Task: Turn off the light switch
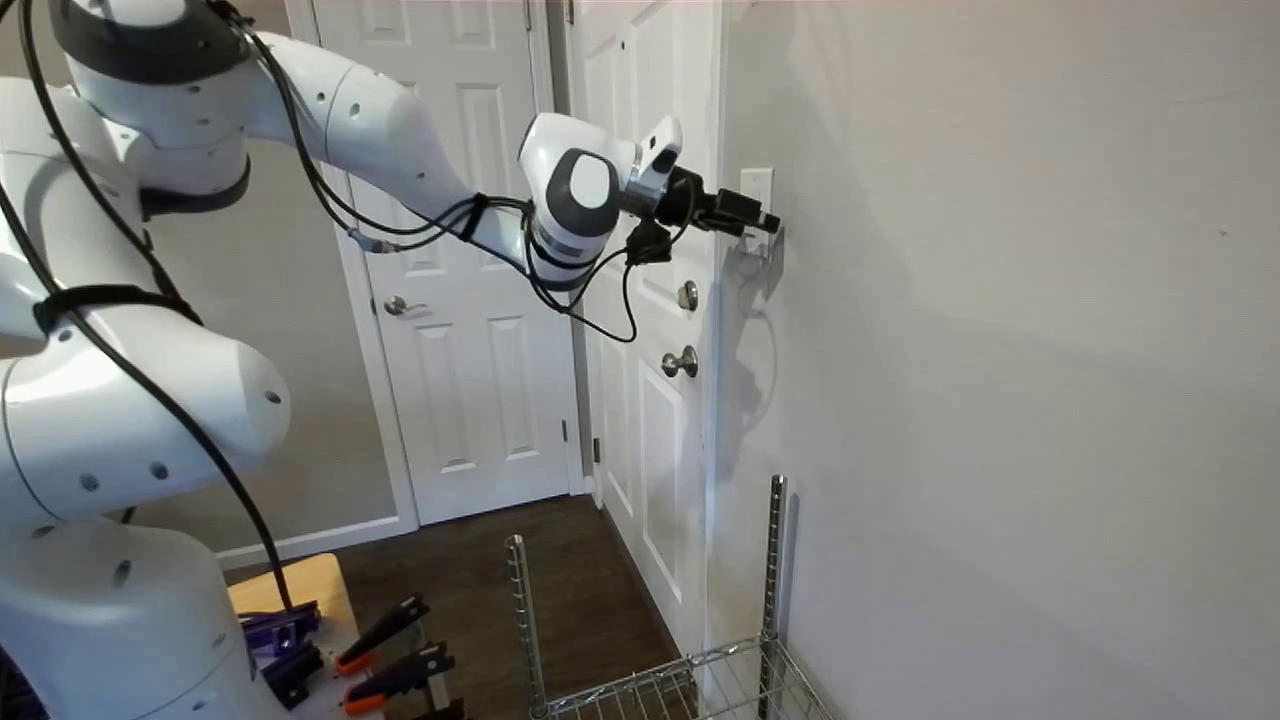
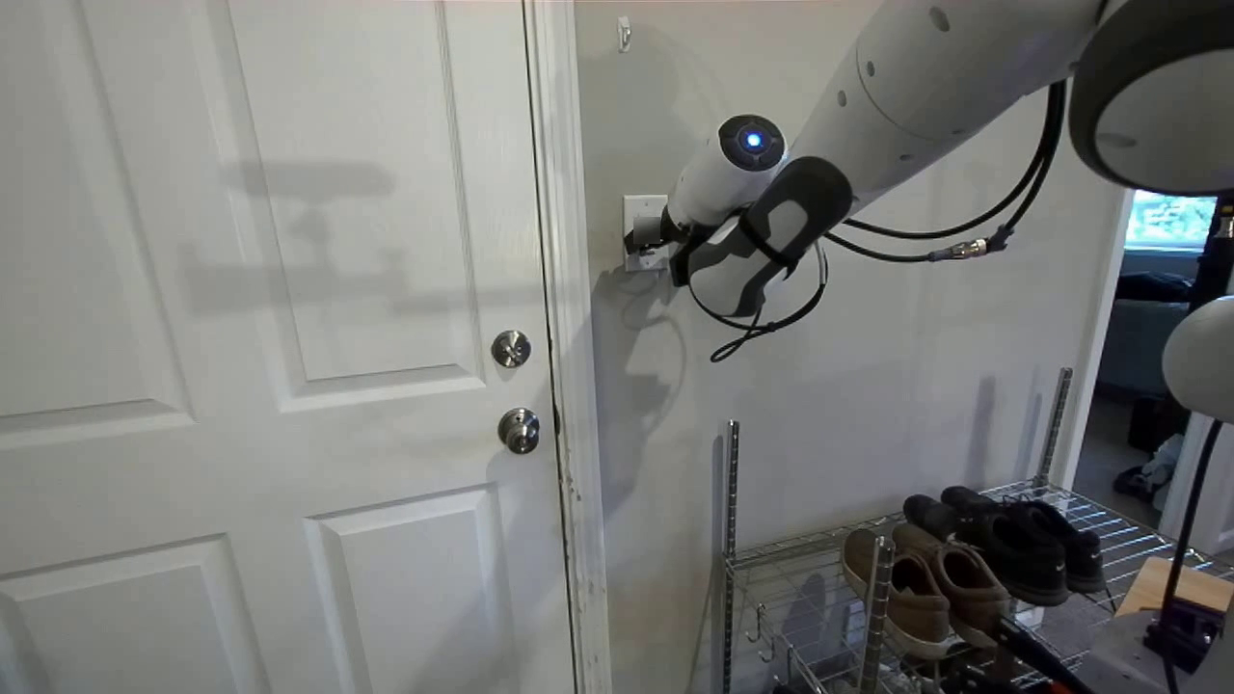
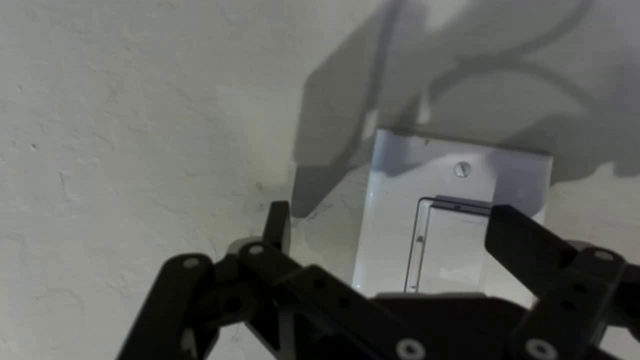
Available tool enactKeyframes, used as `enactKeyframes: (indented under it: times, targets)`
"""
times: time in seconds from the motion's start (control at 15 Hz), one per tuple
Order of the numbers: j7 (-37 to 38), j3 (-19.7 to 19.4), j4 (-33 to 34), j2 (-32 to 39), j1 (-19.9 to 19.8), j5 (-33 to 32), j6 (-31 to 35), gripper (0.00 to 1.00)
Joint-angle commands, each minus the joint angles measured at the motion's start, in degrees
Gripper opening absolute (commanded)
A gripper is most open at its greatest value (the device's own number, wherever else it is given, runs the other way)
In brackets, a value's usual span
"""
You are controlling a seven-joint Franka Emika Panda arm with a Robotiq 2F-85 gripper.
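The light switch is a white upright wall plate with a wide flat rocker. It shows in both exterior views (image 1: pixel 757 184) (image 2: pixel 640 205), partly covered by the gripper, and in the wrist view (image 3: pixel 452 250), where its lower part is hidden. My gripper (image 1: pixel 762 220) is at the plate in both exterior views (image 2: pixel 638 243). In the wrist view my gripper (image 3: pixel 392 225) is open with nothing between its fingers. Its right finger overlaps the rocker's right edge; its left finger is over bare wall left of the plate. I cannot tell whether a finger touches the switch.
A white door beside the plate has a round metal knob (image 1: pixel 680 362) and a deadbolt (image 1: pixel 688 295). A metal wire rack (image 1: pixel 650 690) with upright posts stands below, against the wall. Shoes (image 2: pixel 1022 549) lie on it. A small white hook (image 2: pixel 624 34) is on the wall above the switch.
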Motion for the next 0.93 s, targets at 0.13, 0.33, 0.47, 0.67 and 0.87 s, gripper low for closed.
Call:
enactKeyframes:
  times: [0.13, 0.33, 0.47, 0.67, 0.87]
  targets:
    - [-3.3, -0.4, -0.4, 0.9, 0.1, 3.0, 3.5, 1.00]
    - [-3.4, -1.2, -1.0, 0.7, 0.9, 3.4, 4.4, 1.00]
    - [-3.5, -1.7, -1.8, 0.8, 1.6, 3.5, 4.9, 1.00]
    - [-3.4, -2.5, -2.7, 0.3, 2.4, 3.8, 5.0, 1.00]
    - [-3.5, -3.7, -3.5, 0.4, 4.0, 3.9, 4.9, 1.00]
